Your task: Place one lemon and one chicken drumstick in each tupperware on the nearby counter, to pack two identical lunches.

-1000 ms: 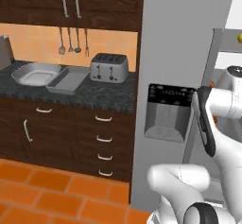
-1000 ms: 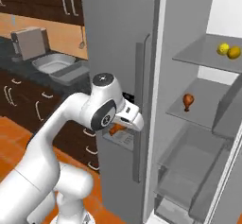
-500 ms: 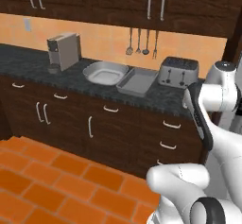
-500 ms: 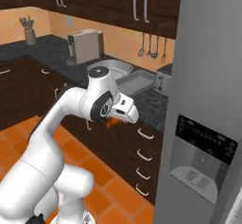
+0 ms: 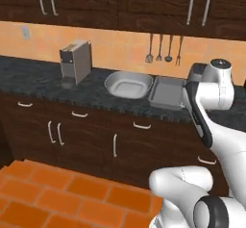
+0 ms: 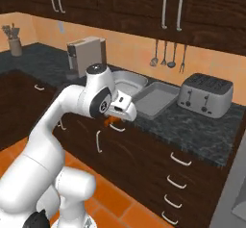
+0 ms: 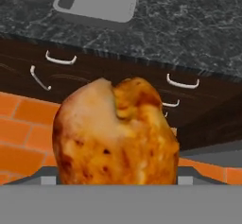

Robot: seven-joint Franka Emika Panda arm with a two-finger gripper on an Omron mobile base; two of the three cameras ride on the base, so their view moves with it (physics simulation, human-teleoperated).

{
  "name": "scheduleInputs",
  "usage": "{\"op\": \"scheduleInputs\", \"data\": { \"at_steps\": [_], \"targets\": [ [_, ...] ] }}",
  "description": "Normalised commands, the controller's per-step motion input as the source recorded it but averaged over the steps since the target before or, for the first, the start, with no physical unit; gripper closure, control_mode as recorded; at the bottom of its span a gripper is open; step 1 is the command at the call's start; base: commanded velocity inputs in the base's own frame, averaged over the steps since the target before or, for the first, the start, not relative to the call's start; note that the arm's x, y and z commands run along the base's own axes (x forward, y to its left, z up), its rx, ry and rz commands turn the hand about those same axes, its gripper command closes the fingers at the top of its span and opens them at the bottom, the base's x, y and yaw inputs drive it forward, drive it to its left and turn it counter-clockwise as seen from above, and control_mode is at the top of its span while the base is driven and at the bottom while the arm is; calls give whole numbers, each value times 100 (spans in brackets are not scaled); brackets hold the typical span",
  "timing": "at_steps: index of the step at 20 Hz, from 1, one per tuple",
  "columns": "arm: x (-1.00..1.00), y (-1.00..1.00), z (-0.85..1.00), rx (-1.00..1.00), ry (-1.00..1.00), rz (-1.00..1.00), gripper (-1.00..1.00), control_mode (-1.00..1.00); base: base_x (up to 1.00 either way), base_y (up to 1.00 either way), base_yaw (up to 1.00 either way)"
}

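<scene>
Between the fingers of the gripper (image 6: 113,121), clamped and carried: a chicken drumstick (image 7: 116,133), probably gripped at its meaty part. Held above the floor, before the counter (image 6: 192,126), apart from it. Beyond, on that counter, two containers (image 6: 153,98) waiting for packing, beside a toaster (image 6: 205,93).

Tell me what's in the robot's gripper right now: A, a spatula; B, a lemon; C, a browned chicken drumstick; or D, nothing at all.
C. The hand view shows a browned chicken drumstick sitting right in front of the camera in the gripper, held above the drawer fronts below the counter; the right base view shows an orange-brown piece at the gripper too.
</scene>
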Motion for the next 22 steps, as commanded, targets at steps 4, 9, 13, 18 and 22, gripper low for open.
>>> {"op": "scheduleInputs", "data": {
  "at_steps": [4,9,13,18,22],
  "targets": [
    [0,0,0,0,0,0,100,100,100,39,-53],
    [0,0,0,0,0,0,100,100,100,-24,-32],
    [0,0,0,0,0,0,100,100,83,49,-3],
    [60,16,-51,4,0,0,100,-100,38,19,-1],
    [91,-41,-100,0,0,0,100,-100,0,0,0]
  ]
}}
